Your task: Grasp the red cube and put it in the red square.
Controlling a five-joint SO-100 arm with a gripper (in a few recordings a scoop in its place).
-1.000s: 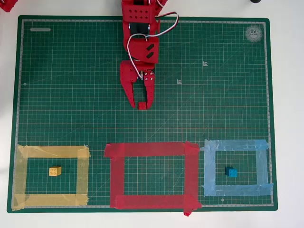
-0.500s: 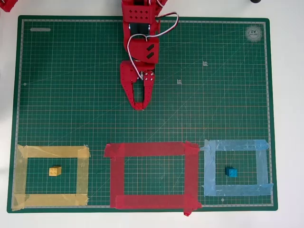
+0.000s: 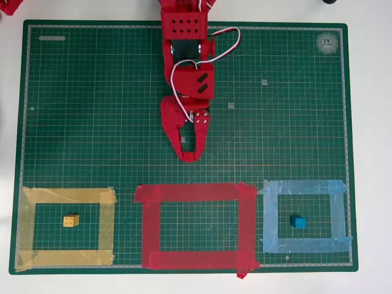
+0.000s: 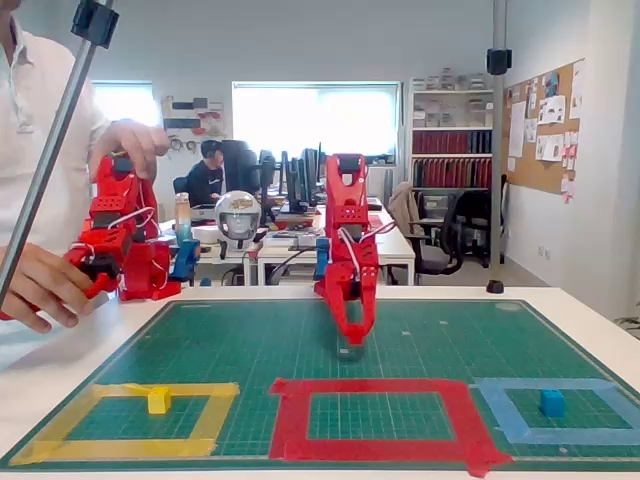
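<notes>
The tool (image 3: 188, 154) points down at the green mat (image 3: 92, 122) on the white tabletop (image 3: 370, 153), its two fingers closed on the red cube at the tip, with a wide opening left between them higher up. In the fixed view the tool (image 4: 350, 338) hangs nearly upright, its tip low over the mat with a dark shadow right under it. The red cube can hardly be told apart from the red fingertips that pinch it. The red square (image 3: 190, 192) lies near, just ahead of the tip, lower in the overhead view, with a strip of bare mat between them; only green mat shows inside it. Farther off, to the picture's left of the tool, a yellow cube (image 3: 71, 220) sits inside a yellow frame (image 3: 67, 196). To the picture's right, a blue cube (image 3: 298, 222) sits inside a blue frame (image 3: 303, 187).
</notes>
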